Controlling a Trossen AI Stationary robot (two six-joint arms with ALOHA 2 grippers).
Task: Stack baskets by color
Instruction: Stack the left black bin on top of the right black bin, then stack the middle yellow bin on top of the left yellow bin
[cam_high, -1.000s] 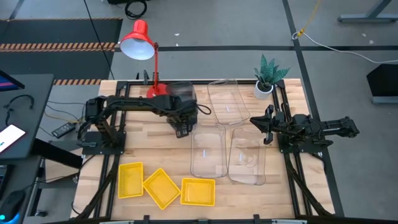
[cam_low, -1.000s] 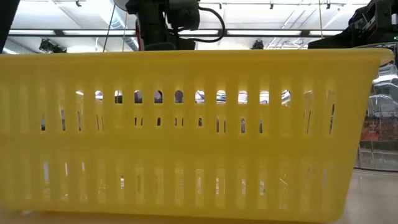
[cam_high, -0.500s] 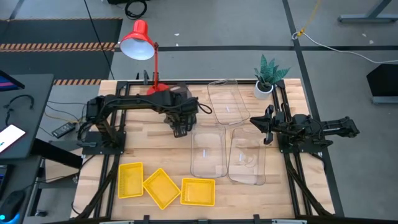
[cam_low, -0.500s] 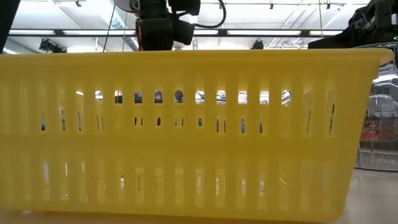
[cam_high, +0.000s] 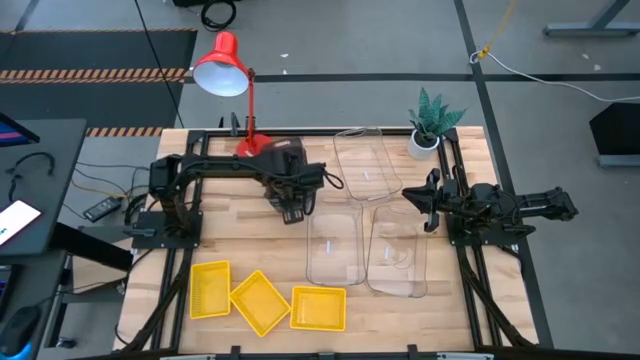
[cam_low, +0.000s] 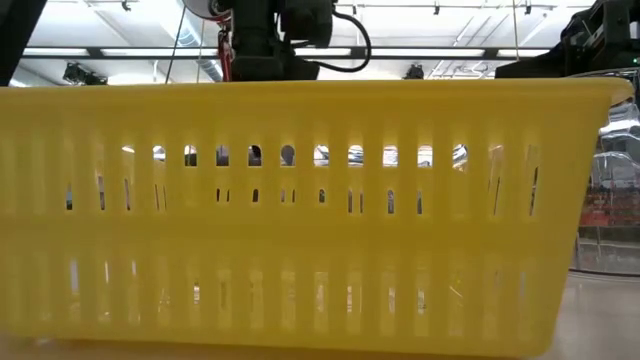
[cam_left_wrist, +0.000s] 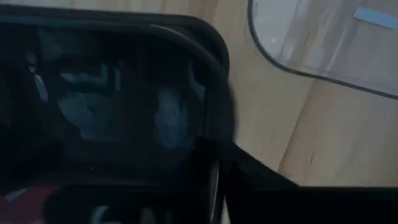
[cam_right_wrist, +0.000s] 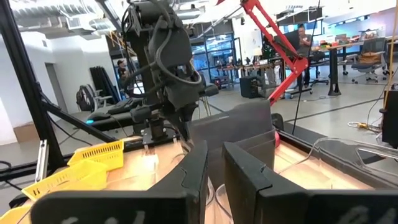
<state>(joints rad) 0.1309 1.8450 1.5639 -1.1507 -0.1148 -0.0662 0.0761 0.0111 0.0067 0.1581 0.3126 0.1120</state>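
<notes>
Three yellow baskets (cam_high: 260, 300) lie side by side near the table's front edge; one (cam_low: 320, 220) fills the low view. Three clear baskets (cam_high: 335, 240) sit separately at mid-table. A dark grey basket (cam_right_wrist: 242, 124) stands on the wood close to the lamp's base, and its rounded corner (cam_left_wrist: 211, 43) shows in the left wrist view beside a clear basket (cam_left_wrist: 323, 43). My left gripper (cam_high: 292, 208) points down at the grey basket's near side (cam_right_wrist: 154, 140); I cannot tell whether it touches it. My right gripper (cam_high: 425, 200) waits level at the right with a narrow gap and nothing inside (cam_right_wrist: 216, 152).
A red desk lamp (cam_high: 222, 65) stands at the far edge behind my left arm. A small potted plant (cam_high: 435, 120) sits at the far right corner. Bare wood (cam_high: 240, 235) lies between the left arm and the yellow baskets.
My left hand has tipped a little over the dark grey basket and stays over nearly the same spot. The yellow and clear baskets on the table have not moved.
</notes>
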